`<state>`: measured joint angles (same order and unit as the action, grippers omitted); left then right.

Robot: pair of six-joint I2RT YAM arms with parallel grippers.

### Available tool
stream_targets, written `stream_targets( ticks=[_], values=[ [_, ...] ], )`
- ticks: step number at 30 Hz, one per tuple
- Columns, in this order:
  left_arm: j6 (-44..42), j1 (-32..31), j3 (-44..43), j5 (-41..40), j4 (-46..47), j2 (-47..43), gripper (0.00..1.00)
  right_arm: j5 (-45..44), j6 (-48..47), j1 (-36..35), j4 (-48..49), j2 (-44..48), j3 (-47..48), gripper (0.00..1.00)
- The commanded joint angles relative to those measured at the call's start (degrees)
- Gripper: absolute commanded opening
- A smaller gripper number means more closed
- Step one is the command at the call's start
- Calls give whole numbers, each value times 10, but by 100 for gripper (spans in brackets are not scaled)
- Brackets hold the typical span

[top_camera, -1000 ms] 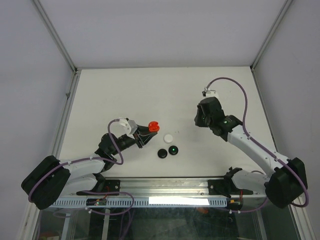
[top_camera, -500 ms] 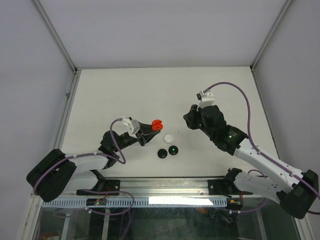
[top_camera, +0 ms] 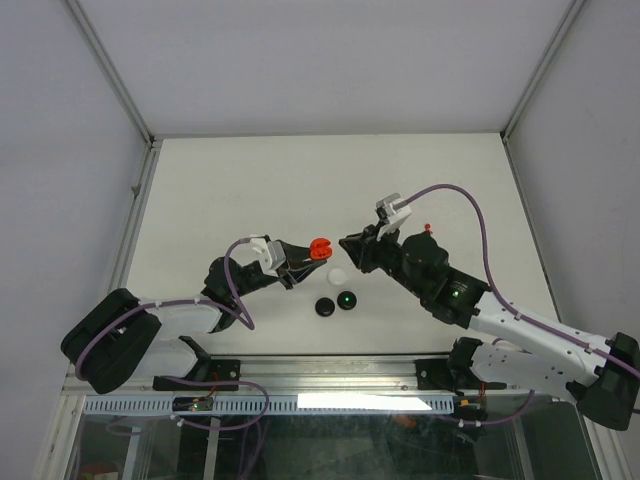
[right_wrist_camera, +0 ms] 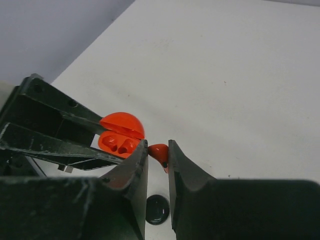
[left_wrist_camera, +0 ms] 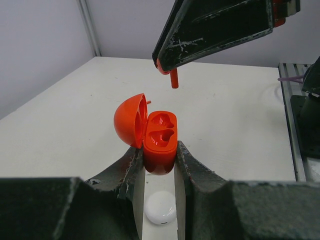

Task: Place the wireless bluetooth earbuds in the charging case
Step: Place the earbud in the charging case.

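Note:
My left gripper [top_camera: 312, 252] is shut on an open red charging case [top_camera: 320, 246] and holds it above the table. In the left wrist view the case [left_wrist_camera: 160, 137] has its lid [left_wrist_camera: 129, 120] tipped left, and both wells are empty. My right gripper [top_camera: 346, 243] is shut on one red earbud [right_wrist_camera: 160, 152], just right of the case [right_wrist_camera: 119, 140]. In the left wrist view the earbud's stem [left_wrist_camera: 174, 78] hangs from the right gripper's fingers [left_wrist_camera: 215, 25], above and behind the case, apart from it. No other earbud shows clearly.
A white round disc [top_camera: 338, 276] lies on the table under the case, also in the left wrist view [left_wrist_camera: 161, 207]. Two black discs [top_camera: 324, 307] [top_camera: 347, 299] lie nearer, one with a green light. A small red bit [top_camera: 427, 228] sits by the right wrist; I cannot tell what it is.
My right arm has swung left across the table with the red earbud, up to the case. My left gripper has carried the case slightly right and farther out.

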<state>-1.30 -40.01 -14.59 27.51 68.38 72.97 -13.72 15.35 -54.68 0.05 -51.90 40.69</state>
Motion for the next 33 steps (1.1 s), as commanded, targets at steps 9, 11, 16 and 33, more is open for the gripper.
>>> stream_targets(
  ticks=[9,11,16,33],
  values=[
    [44,6,-21,18,92,27,5,59,-47,-44,200,14,-39,17],
    [51,5,-22,21,97,28,5,63,-47,-45,215,8,-43,17],
    [60,5,-21,24,99,25,5,72,-46,-50,235,-9,-44,17],
    [66,3,-20,23,94,12,5,78,-44,-58,240,-52,-39,16]
  ],
)
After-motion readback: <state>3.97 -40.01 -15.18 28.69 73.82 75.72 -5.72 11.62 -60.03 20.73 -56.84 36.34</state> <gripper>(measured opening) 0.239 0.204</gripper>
